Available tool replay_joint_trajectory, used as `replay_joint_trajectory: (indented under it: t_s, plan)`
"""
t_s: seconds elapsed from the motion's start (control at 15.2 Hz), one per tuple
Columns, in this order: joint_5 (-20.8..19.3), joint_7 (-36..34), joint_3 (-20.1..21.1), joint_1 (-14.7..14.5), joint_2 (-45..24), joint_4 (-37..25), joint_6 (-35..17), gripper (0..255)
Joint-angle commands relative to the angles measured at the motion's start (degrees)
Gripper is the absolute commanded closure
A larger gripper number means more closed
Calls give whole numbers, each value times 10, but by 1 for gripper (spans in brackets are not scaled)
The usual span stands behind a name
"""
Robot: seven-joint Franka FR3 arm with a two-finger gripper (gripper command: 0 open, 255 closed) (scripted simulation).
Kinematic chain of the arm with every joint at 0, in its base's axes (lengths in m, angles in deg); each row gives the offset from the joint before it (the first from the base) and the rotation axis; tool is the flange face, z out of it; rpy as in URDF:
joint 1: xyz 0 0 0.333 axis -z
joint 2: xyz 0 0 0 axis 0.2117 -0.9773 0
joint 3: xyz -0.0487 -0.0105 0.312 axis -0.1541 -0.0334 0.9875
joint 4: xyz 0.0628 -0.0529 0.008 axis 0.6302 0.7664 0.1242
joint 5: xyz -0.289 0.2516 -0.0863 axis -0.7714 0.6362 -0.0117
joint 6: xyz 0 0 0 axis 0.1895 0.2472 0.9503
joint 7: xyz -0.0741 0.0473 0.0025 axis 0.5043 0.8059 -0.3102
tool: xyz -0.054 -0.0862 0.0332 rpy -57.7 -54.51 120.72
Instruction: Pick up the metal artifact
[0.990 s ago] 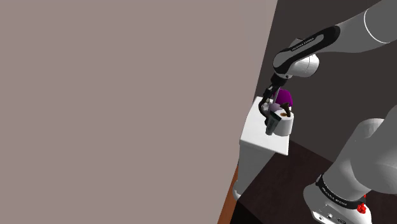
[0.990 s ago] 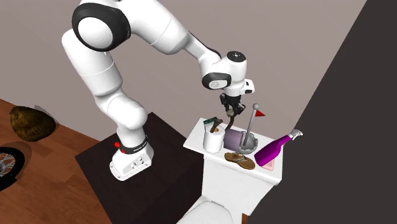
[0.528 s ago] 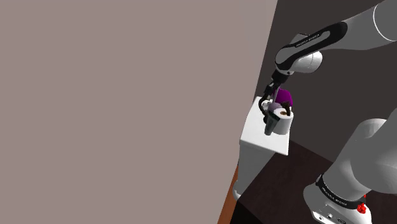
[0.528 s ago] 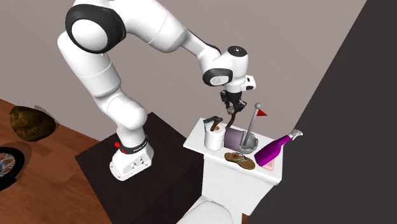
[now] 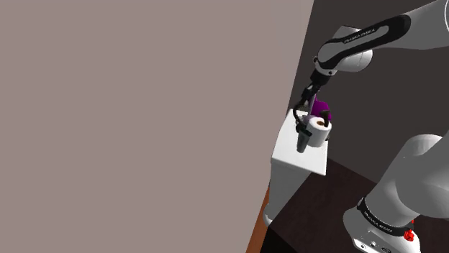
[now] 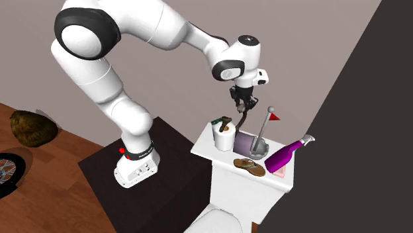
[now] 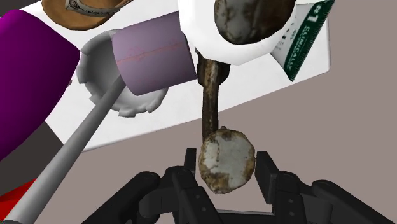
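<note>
Here we saw the end effector clamped on the artifact's knob above the tank's wall-side edge, roll close below.

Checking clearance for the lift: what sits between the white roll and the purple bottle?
In the second exterior view, a lilac block and a grey flag pole stand between the white roll and the purple bottle.

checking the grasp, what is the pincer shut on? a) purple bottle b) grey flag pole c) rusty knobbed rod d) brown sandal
c: in the wrist view the pincer clasps the rusty knobbed rod by its round end, one finger on each side.
</note>
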Motion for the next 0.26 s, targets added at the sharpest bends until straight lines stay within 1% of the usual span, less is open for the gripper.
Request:
replay_joint_trajectory:
  t_s: [0.0, 0.2]
  plan:
    - [-7, -8, 5, 2, 9, -10, 16, 255]
    - [-11, -13, 7, 4, 14, -15, 25, 255]
